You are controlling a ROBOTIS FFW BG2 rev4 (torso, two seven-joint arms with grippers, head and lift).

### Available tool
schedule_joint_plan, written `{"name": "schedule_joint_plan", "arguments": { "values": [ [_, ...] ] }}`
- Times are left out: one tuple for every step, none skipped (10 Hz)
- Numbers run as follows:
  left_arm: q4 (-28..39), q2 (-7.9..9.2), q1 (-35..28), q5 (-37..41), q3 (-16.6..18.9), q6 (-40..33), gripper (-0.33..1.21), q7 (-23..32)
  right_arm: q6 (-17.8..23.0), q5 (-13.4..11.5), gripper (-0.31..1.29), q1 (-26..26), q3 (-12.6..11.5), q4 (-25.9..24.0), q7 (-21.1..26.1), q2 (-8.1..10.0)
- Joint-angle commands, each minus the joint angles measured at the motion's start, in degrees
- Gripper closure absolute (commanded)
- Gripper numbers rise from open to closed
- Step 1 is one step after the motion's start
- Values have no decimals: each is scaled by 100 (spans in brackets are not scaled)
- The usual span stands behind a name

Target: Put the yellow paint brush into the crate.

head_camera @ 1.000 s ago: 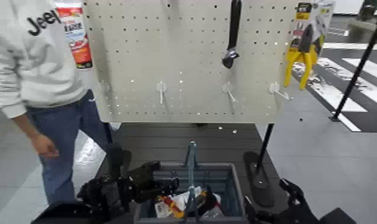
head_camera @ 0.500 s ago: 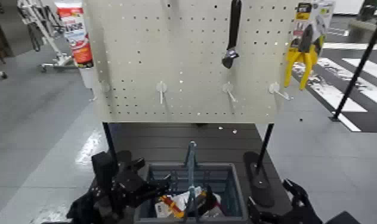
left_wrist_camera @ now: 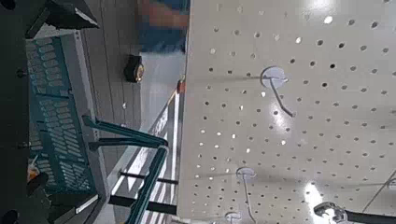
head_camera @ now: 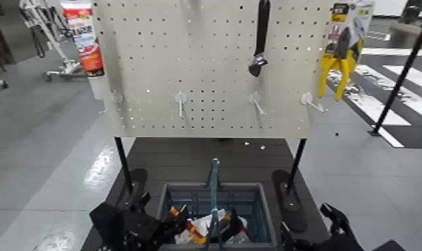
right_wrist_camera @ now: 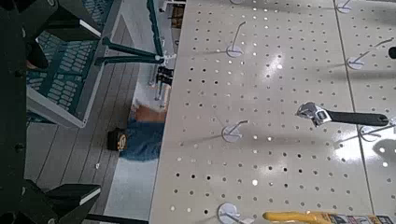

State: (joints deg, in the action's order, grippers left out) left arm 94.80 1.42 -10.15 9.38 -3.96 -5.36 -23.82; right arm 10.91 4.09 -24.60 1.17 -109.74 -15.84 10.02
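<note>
yellow paint brush (head_camera: 174, 211), apparently inside the crate (head_camera: 261, 199) by its left rim.
probably light, with stiff handle and soft bristles; best held by the handle. left gripper (head_camera: 165, 206), spread wide, overhangs that rim; right gripper (head_camera: 305, 219), also wide, waits outside. upright bar (head_camera: 214, 175) limits sideways room.

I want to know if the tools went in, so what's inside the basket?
In the basket lie a silvery-white wrapped thing and something red and yellow. The bottom beneath them is covered, so I can't tell what's there.
</note>
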Motion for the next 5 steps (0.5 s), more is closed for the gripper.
{"name": "schedule_joint_plan", "arguments": {
  "values": [
    [126, -142, -356, -200, -53, -299, -5, 211, -45, -39, 15, -44, -47, -57, 2, 0],
    [196, -151, -409, -296, -44, -317, -4, 246, -45, -39, 15, -44, -56, -66, -6, 18],
    [205, -195, -479, -296, -35, -396, -4, 334, -45, -39, 15, -44, -56, -66, 2, 26],
    [214, -274, -550, -305, 0, -405, -4, 360, -37, -39, 15, -62, -64, -74, 2, 26],
    [232, -300, -567, -314, 9, -405, -4, 378, -37, -39, 15, -71, -73, -74, 2, 18]
  ]
}}
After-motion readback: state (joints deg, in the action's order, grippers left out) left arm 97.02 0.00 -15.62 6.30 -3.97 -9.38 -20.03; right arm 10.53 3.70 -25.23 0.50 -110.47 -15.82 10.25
